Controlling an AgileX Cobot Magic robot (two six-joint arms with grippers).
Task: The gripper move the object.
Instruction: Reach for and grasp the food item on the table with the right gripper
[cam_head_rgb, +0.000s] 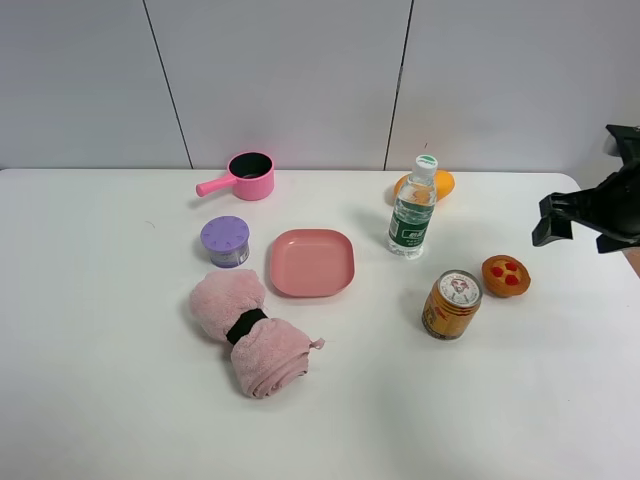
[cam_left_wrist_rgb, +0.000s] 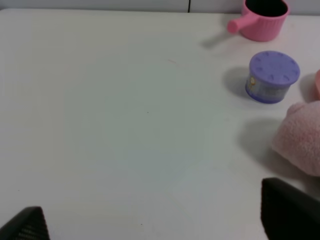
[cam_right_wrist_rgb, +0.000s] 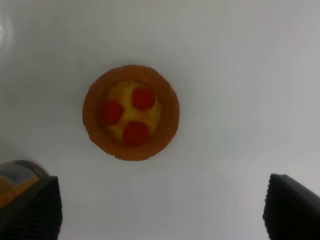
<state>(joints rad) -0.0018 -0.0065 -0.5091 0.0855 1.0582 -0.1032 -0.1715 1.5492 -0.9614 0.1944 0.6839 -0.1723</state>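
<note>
The toy tart (cam_head_rgb: 506, 275), with an orange-brown crust, a yellow top and red dots, lies on the white table (cam_head_rgb: 100, 350) just right of the gold can (cam_head_rgb: 452, 304). My right gripper (cam_head_rgb: 577, 230), a black claw, hovers at the right edge above and beyond the tart. In the right wrist view the tart (cam_right_wrist_rgb: 131, 112) lies beyond the open, empty right gripper (cam_right_wrist_rgb: 160, 215), a little to one side of the gap's centre, with the can (cam_right_wrist_rgb: 15, 181) by one fingertip. My left gripper (cam_left_wrist_rgb: 155, 225) is open and empty over bare table; it is out of the high view.
A water bottle (cam_head_rgb: 412, 208) stands in front of an orange fruit (cam_head_rgb: 441, 184). A pink plate (cam_head_rgb: 311, 262), a purple-lidded tub (cam_head_rgb: 226, 241), a rolled pink towel (cam_head_rgb: 250, 330) and a pink pot (cam_head_rgb: 248, 176) lie left of centre. The left wrist view shows the tub (cam_left_wrist_rgb: 272, 76), pot (cam_left_wrist_rgb: 262, 20) and towel (cam_left_wrist_rgb: 300, 137).
</note>
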